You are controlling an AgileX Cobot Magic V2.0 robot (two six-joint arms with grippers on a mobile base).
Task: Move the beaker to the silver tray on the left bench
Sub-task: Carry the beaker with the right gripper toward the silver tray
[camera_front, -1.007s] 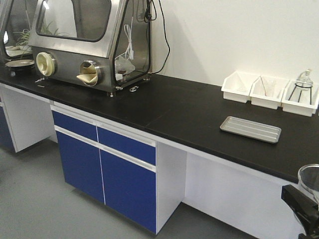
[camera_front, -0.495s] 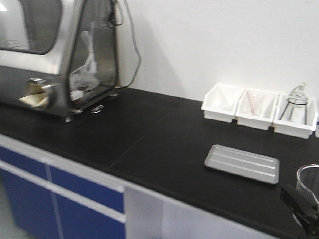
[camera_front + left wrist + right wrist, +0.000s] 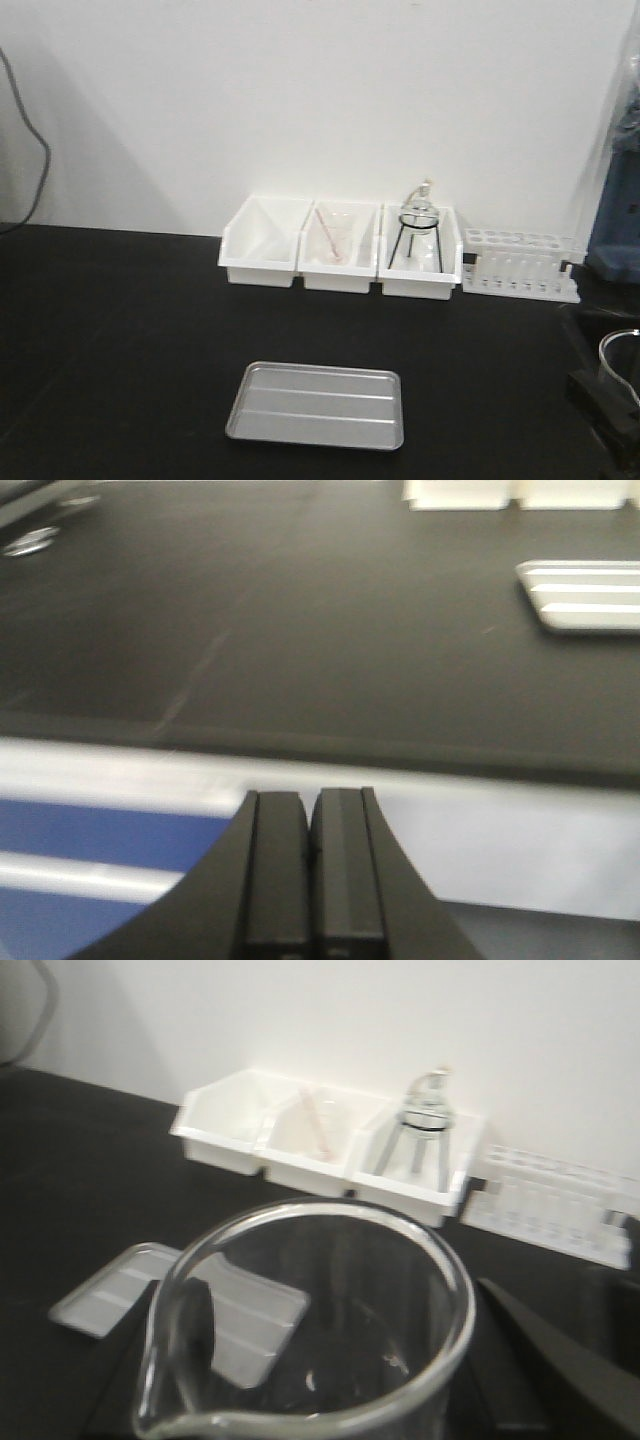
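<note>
Right wrist view puts the beaker [image 3: 310, 1330] right against the lens, upright, its spout at the lower left. A dark finger [image 3: 560, 1360] of the right gripper [image 3: 603, 405] runs along its right side and more dark body shows under its left. The jaws seem clamped on the lower wall, though the blurred glass hides the contact itself.

In the front view the beaker's rim only peeks in at the right border, above the gripper, towards the front right of the left bench [image 3: 120, 330].

Outward from there, bare black countertop lies between the beaker and the silver tray [image 3: 316, 405]. The tray lies flat near the front edge, well to the gripper's left, with nothing on it.

Along the back edge, against the wall, three white bins [image 3: 340, 250] stand side by side:
- The middle bin holds a pinkish rod [image 3: 328, 235].
- The right bin holds a round flask on a black tripod [image 3: 418, 215].

A test-tube rack [image 3: 520, 265] stands just beside the bins, towards the back right corner. A dark cable [image 3: 35, 170] hangs down the wall at the far left.

The left gripper [image 3: 311, 820] has its fingers pressed together on nothing. It is held level just off the front edge, above the blue cabinet fronts [image 3: 90, 830], with the tray's corner ahead to its right.
</note>
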